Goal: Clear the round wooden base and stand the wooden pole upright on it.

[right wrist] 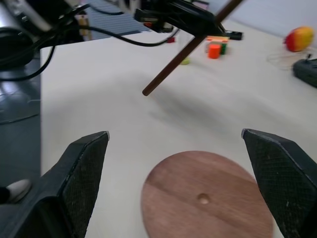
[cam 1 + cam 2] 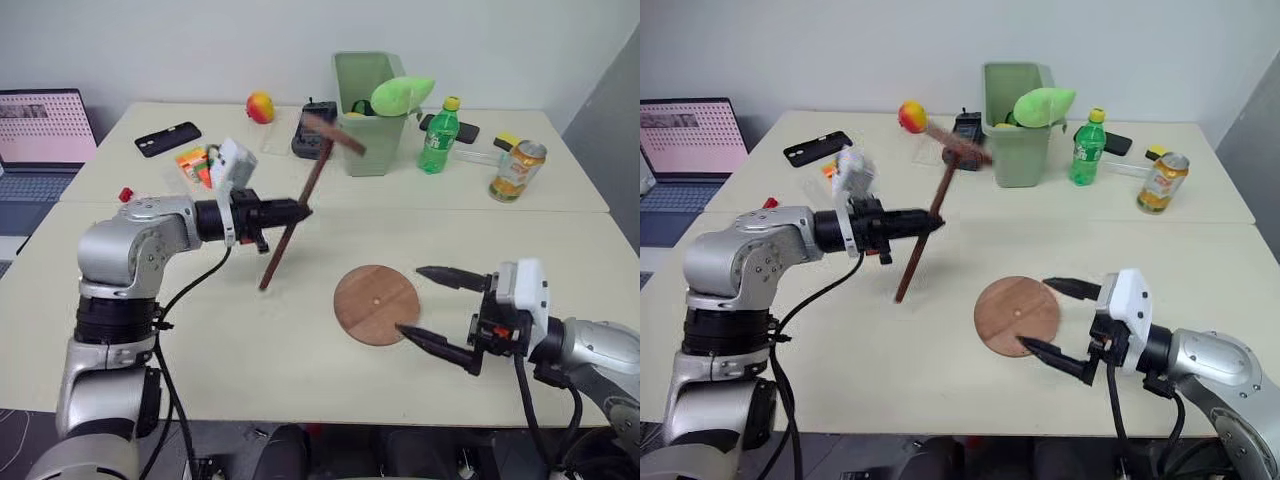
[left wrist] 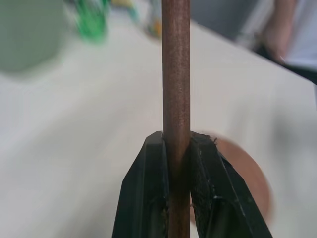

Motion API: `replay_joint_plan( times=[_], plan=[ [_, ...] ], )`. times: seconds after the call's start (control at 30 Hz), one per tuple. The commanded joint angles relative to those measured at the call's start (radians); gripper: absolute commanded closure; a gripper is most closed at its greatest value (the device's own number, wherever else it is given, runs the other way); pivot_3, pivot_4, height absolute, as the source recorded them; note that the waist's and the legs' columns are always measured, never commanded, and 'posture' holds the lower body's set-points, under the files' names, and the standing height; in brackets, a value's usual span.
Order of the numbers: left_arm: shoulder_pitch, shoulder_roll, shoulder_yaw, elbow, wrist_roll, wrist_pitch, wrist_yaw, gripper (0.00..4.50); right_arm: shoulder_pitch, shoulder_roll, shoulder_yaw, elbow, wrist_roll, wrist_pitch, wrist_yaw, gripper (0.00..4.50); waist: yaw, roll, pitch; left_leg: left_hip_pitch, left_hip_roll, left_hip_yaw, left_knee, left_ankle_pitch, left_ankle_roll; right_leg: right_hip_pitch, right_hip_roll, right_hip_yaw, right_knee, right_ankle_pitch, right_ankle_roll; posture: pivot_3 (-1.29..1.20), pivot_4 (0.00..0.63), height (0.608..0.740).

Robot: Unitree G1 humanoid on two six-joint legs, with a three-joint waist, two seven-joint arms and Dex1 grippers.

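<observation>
Left hand (image 2: 300, 211) grips wooden pole (image 2: 292, 232); right hand (image 2: 432, 306) open beside bare round wooden base (image 2: 376, 304).

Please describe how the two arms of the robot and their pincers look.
Both arms are silver-grey metal with black joint rings and loose black cables. Each wrist carries a white block. The left pincer and the right pincer each have two black, tapering fingers with finely textured inner faces.

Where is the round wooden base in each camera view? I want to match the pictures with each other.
Left eye view: round wooden base flat on the table, right of centre, just left of the open right gripper.
Right eye view: at centre.
Left wrist view: blurred, behind the fingers, right of the wooden pole.
Right wrist view: low, between the two fingers.
Shared landmark: the pole.
</observation>
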Motion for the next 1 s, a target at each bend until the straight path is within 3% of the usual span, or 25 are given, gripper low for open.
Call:
replay_joint_plan(
  times=[0.03,0.2,0.43,0.63,1.0],
  plan=[
    [0.007,-0.067,0.059,-0.061,-0.055,-0.062,0.075,4.24,0.002,0.016,-0.055,-0.033,0.012,-0.031,-0.035,0.0,0.0,0.0,0.0,0.0,0.0,0.0,0.0,0.0,0.0,0.0,0.0,0.0,0.0,0.0,0.0,0.0,0.15,0.74],
    [0.018,-0.196,0.058,-0.093,-0.09,-0.138,0.16,4.24,0.069,0.034,-0.111,-0.063,0.113,-0.001,-0.065,0.0,0.006,-0.001,-0.001,0.0,-0.002,0.0,0.0,0.0,0.0,0.001,0.001,0.0,0.0,0.0,0.0,0.0,0.15,0.74],
    [0.173,-0.311,-0.084,-0.176,-0.063,-0.338,0.075,4.24,0.316,0.058,-0.167,-0.133,0.122,-0.049,-0.037,0.0,0.003,-0.001,-0.001,0.001,-0.001,0.002,0.0,0.0,0.001,0.001,0.001,0.001,0.0,0.0,0.0,0.0,0.15,0.74],
    [0.235,-0.38,-0.168,-0.024,0.025,-0.597,-0.006,4.24,0.386,0.107,-0.109,-0.166,0.059,-0.085,-0.084,0.0,0.002,-0.001,-0.001,0.018,-0.002,0.002,-0.003,-0.002,0.004,0.019,0.004,0.001,-0.005,0.0,0.0,0.0,0.15,0.74],
    [0.233,-0.51,-0.218,0.164,0.081,-0.889,-0.061,4.24,0.439,0.129,-0.079,-0.178,-0.001,-0.136,-0.099,0.0,0.004,-0.001,-0.002,0.021,-0.003,-0.001,-0.004,-0.003,0.005,0.029,0.003,-0.002,-0.016,0.0,0.0,0.0,0.15,0.74]
  ],
)
